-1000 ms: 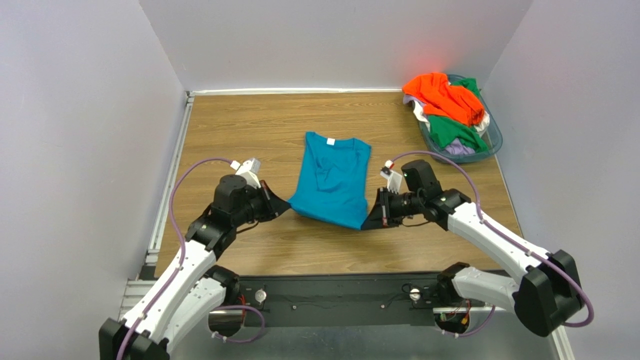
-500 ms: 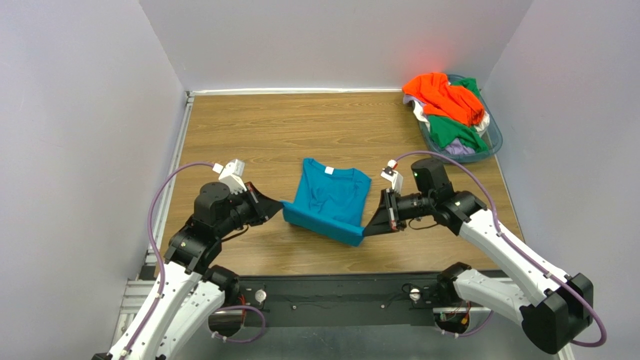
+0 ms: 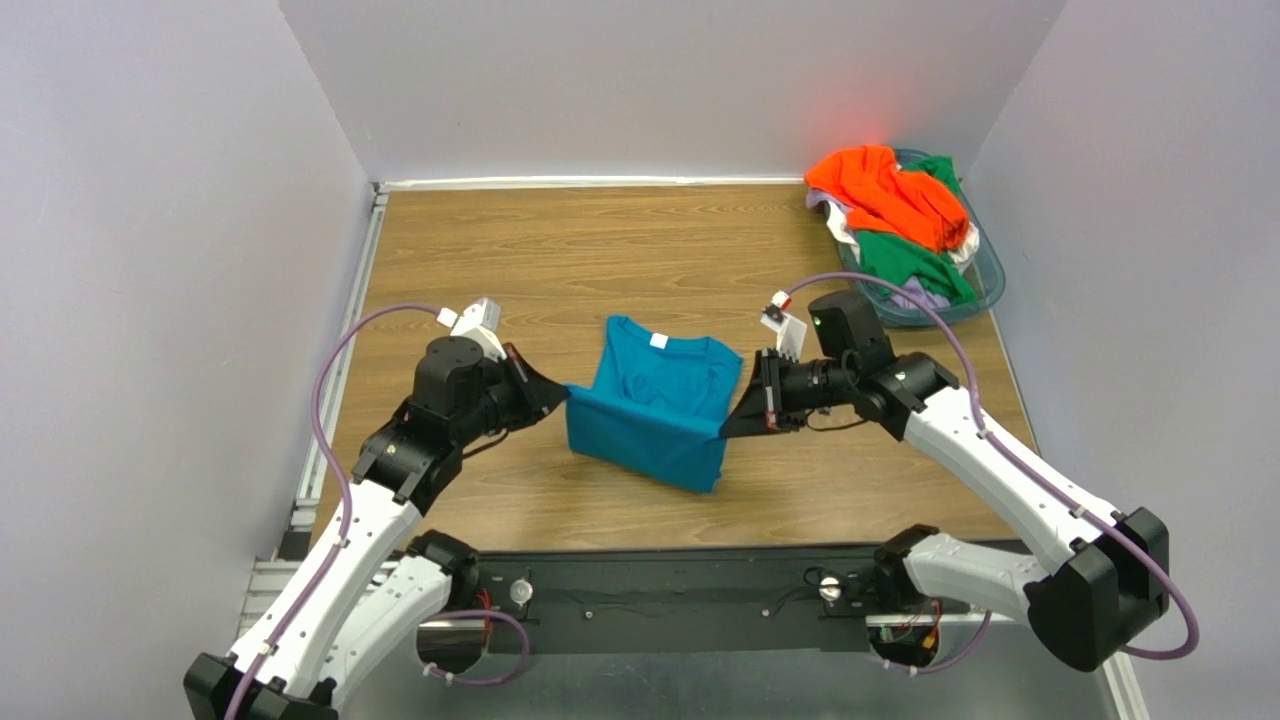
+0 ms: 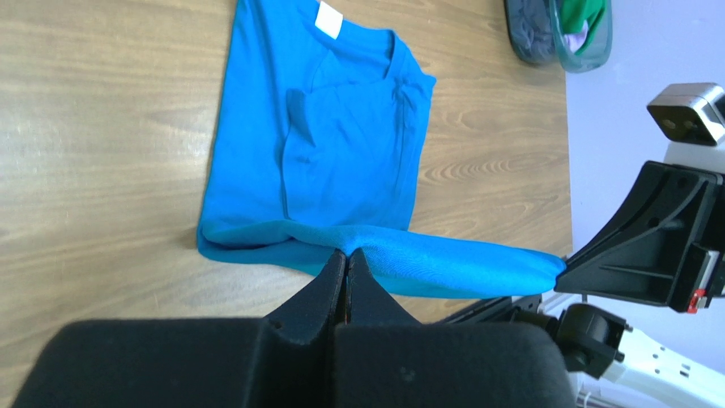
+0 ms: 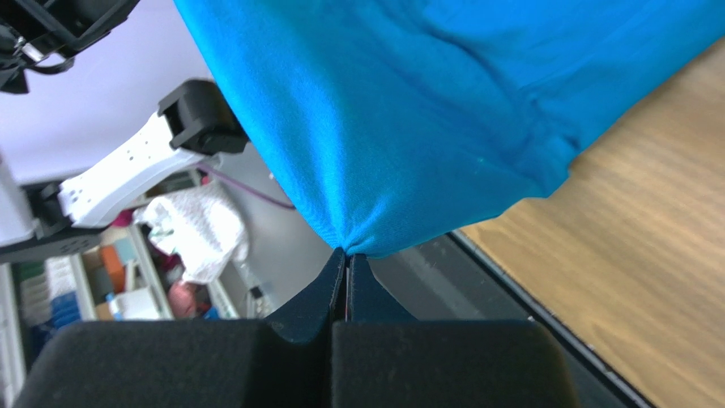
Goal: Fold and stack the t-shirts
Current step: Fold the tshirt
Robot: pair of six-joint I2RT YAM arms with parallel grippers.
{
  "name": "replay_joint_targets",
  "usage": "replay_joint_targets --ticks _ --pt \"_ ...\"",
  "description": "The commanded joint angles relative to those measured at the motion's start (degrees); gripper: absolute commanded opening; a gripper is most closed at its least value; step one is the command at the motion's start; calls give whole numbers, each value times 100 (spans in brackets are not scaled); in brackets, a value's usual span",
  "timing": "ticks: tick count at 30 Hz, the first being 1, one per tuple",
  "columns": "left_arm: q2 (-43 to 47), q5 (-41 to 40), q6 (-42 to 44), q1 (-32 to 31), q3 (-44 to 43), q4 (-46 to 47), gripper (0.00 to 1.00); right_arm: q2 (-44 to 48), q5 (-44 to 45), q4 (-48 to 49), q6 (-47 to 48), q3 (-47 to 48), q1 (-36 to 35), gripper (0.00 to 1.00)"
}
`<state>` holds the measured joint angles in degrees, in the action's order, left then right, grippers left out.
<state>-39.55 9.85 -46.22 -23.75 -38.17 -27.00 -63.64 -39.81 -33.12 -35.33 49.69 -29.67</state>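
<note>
A teal-blue t-shirt (image 3: pixel 655 398) with a white neck label (image 3: pixel 658 341) lies mid-table, its collar end flat on the wood. The near hem is lifted and stretched between both grippers. My left gripper (image 3: pixel 562 396) is shut on the hem's left corner, seen up close in the left wrist view, gripper (image 4: pixel 347 252), shirt (image 4: pixel 332 144). My right gripper (image 3: pixel 733 426) is shut on the right corner; the right wrist view shows the cloth (image 5: pixel 425 102) hanging from its tips (image 5: pixel 347 252). More t-shirts, orange (image 3: pixel 884 192) and green (image 3: pixel 911 267), are heaped at the far right.
The heap fills a clear bluish plastic basket (image 3: pixel 980 285) by the right wall. Lavender walls close in the wooden table (image 3: pixel 541 255) on three sides. A black rail (image 3: pixel 661 578) runs along the near edge between the arm bases.
Both grippers have risen and moved toward the far side, carrying the teal shirt's near hem up and over its lower part. The visible flat part of the shirt has shortened.
</note>
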Motion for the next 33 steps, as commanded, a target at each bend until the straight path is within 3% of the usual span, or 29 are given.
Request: replay_joint_targets --ticks 1,15,33 --pt "-210 -299 157 -7 -313 556 0 -114 500 -89 246 278 40 2" --pt "-1142 -659 447 -7 -683 1171 0 -509 1625 -98 606 682 242 1" --pt "-2373 -870 675 46 -1175 1672 0 -1080 2100 60 896 858 664 1"
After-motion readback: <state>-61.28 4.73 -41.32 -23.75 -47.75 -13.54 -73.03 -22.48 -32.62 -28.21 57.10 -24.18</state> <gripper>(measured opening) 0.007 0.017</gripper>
